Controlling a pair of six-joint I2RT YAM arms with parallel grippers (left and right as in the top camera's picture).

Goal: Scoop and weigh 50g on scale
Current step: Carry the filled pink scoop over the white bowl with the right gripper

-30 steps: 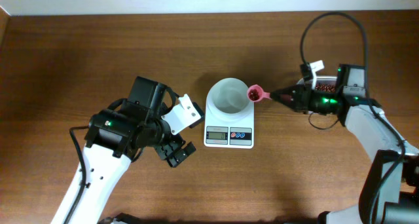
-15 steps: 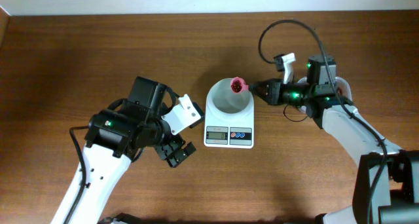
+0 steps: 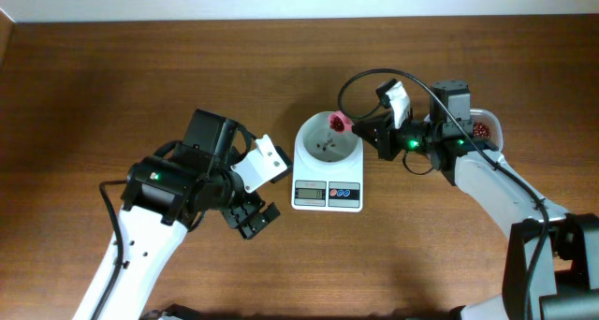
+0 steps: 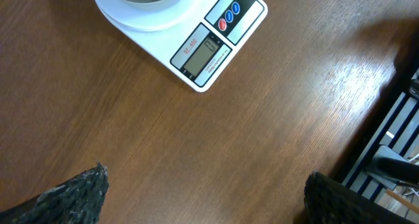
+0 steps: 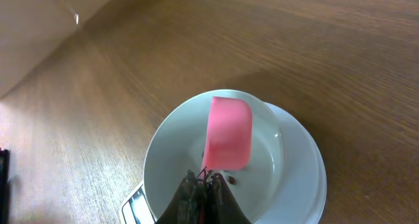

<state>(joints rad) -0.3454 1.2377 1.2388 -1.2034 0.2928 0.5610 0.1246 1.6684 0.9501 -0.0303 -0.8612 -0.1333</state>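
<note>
The white scale stands mid-table with a round white bowl on it. My right gripper is shut on the handle of a pink scoop held over the bowl's far right rim. In the right wrist view the scoop is tipped sideways above the bowl, and a red-brown bean lies on the bowl's floor. A few dark beans show in the bowl from overhead. My left gripper hangs open left of the scale, with nothing between its fingers.
A clear tub holding more red-brown beans sits behind my right arm at the right. The table's far edge meets a pale wall. A black cable loops above the right wrist.
My right arm has swung left from the tub, carrying the scoop over the bowl and tipping it sideways; beans now lie in the bowl. The left arm has not moved.
</note>
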